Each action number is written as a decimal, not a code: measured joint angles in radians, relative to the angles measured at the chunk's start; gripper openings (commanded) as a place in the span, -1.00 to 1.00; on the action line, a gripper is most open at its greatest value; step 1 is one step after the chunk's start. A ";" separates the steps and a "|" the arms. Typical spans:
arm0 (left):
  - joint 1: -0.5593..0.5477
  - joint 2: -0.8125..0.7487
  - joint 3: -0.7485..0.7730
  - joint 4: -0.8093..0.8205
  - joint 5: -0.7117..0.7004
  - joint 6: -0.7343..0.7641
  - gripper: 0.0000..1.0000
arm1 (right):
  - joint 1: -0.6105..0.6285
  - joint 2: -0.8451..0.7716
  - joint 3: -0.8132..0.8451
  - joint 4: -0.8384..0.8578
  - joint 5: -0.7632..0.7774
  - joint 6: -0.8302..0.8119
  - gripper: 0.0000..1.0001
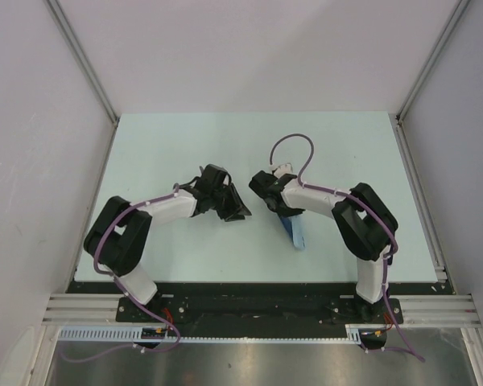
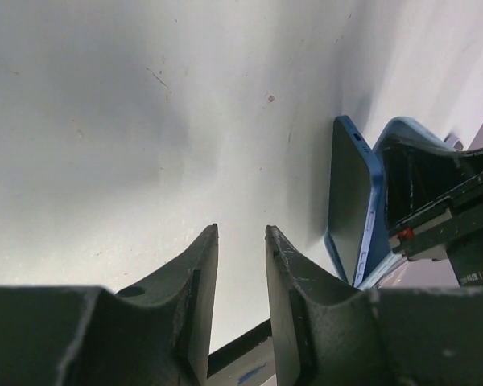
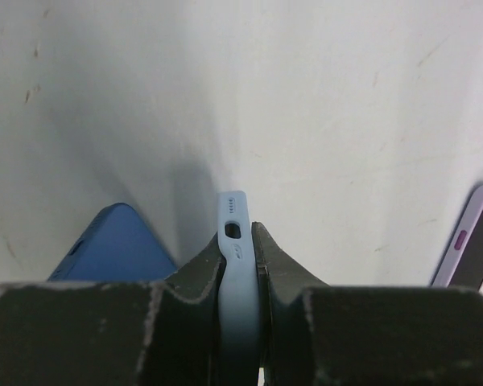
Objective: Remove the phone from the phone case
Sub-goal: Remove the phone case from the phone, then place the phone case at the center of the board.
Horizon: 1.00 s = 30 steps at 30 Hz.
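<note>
Nearest the right wrist camera, the right gripper [image 3: 240, 232] is clenched on the thin wall of the light blue phone case [image 3: 235, 211]; both fingers press flat against it, and the case's end with its port cut-out sticks out past the fingertips, upright on edge over the table [image 1: 185, 145]. Just left of it the dark blue phone [image 3: 113, 245] shows a rounded corner; whether it touches the case cannot be told from here; a lilac object [image 3: 473, 241] pokes in at the right edge. From the left wrist, the left gripper [image 2: 241, 235] stands a little apart, a narrow gap between its fingers, nothing in it and nothing touched; it hovers above bare table, near the phone, which stands tilted on its long edge, dark screen facing left, against the case. Seen from above, both arms fold their elbows back near the bases and reach inward to mid-table, wrists close but apart.
</note>
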 measured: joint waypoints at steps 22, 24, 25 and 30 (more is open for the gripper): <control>0.107 -0.208 -0.049 -0.034 0.008 0.069 -0.22 | -0.211 -0.200 0.032 0.200 -0.133 -0.103 -1.00; 0.145 -0.264 -0.055 -0.045 0.008 0.094 -0.19 | -0.307 -0.216 0.032 0.273 -0.267 -0.140 -1.00; 0.164 -0.297 -0.056 -0.051 0.008 0.106 -0.19 | -0.356 -0.217 0.032 0.313 -0.336 -0.157 -1.00; 0.215 -0.436 -0.056 -0.063 0.017 0.175 -0.14 | -0.575 -0.182 0.032 0.523 -0.705 -0.178 -1.00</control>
